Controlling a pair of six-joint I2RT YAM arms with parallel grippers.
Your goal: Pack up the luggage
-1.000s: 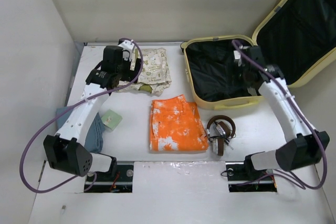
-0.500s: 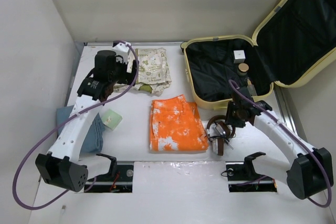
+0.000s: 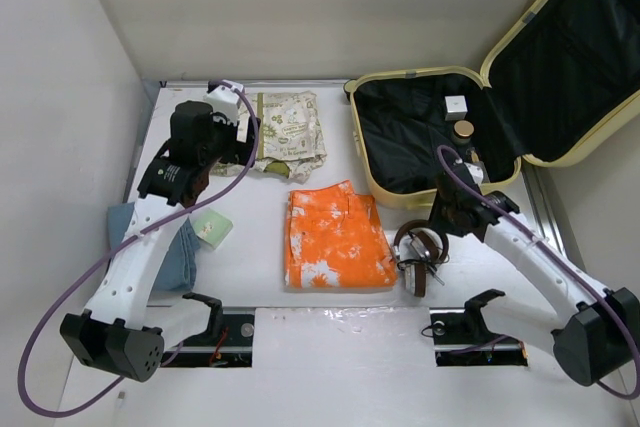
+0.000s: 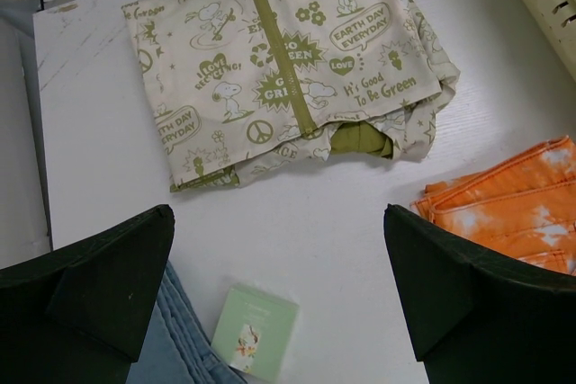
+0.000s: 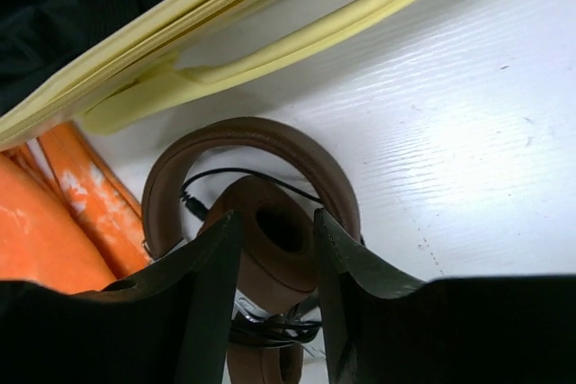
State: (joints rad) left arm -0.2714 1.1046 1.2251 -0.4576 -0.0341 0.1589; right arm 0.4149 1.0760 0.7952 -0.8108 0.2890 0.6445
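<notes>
1. Top external view: the luggage [image 3: 410,75] lies open on the tabletop [image 3: 260,209].
2. Right pincer [image 5: 274,220], slightly parted, straddles headphones [image 5: 261,129] just in front of the luggage.
3. Left pincer [image 4: 277,222] gapes wide, well left of the luggage.

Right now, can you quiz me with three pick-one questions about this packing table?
1. Where are the headphones? A inside the suitcase B on the table beside the orange shorts C on the floor
2. What colour is the suitcase shell? A red B pale yellow C blue
3. How is the left hand? A shut B gripping cloth C open, empty
Answers: 1 B, they lie outside its front wall. 2 B, its rim shows yellow. 3 C, its fingers stand wide apart, nothing between them.
</notes>
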